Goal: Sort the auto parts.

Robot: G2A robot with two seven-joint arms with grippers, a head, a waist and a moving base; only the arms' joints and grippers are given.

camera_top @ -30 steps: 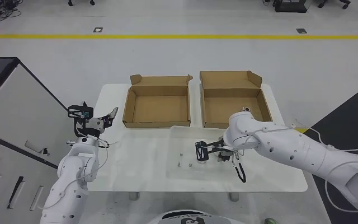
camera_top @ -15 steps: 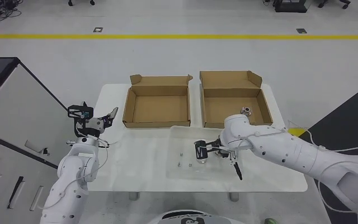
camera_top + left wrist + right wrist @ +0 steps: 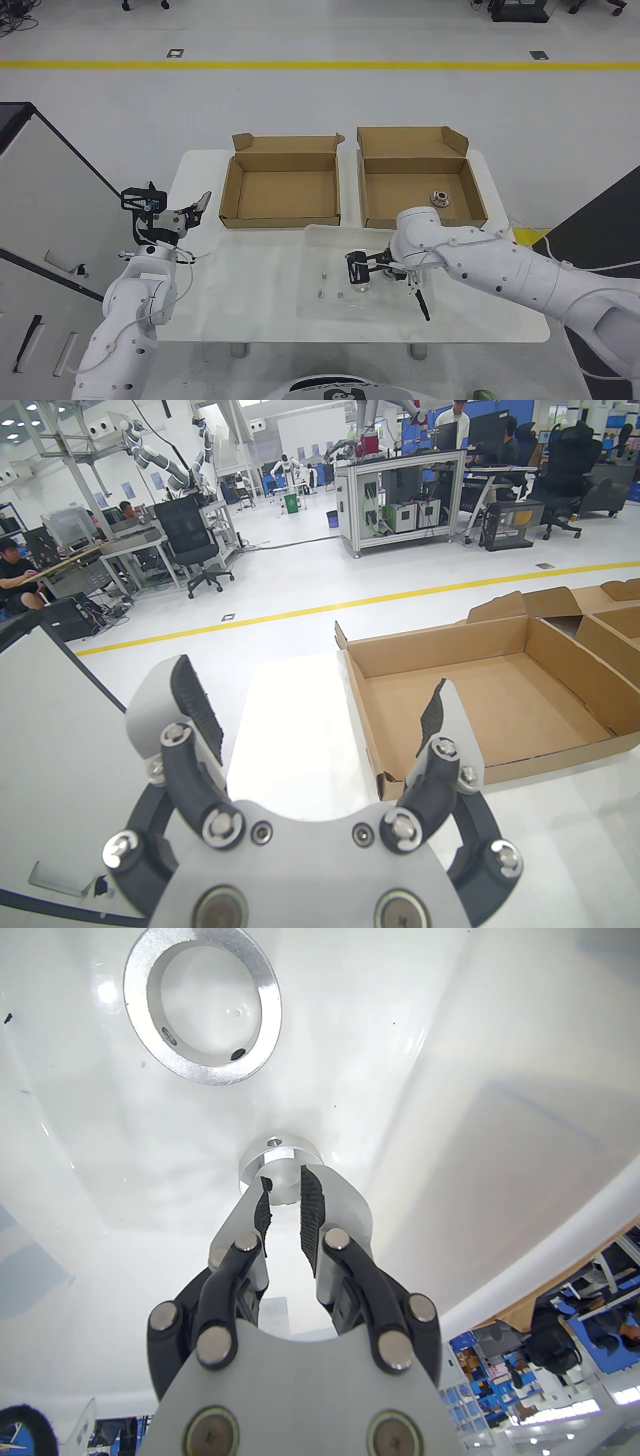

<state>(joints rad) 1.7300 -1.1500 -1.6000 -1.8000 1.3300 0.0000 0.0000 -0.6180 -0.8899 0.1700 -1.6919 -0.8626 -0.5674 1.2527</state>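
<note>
1. Since the earlier frames, the right arm has swung its forearm toward the front edge of the tabletop (image 3: 240,300). A metal part (image 3: 437,197) in the right box (image 3: 400,195) is now uncovered. The left arm has not moved.
2. The small collar (image 3: 280,1155) lies in the clear tray (image 3: 330,250), which stands at the middle of the tabletop's front edge. The right gripper (image 3: 285,1178) has its fingers (image 3: 312,1208) drawn nearly together, with the collar just beyond the tips.
3. There is no hold yet. The lift should probably be slow and straight up with the squeeze kept firm, because smooth round metal can slip or turn.
4. The large ring (image 3: 142,1013) lies near the collar and should not be knocked.
5. Both boxes stand along the far edge, and the left box (image 3: 280,195) is empty.
6. The left gripper (image 3: 310,672) is spread wide over the left edge and holds nothing.
</note>
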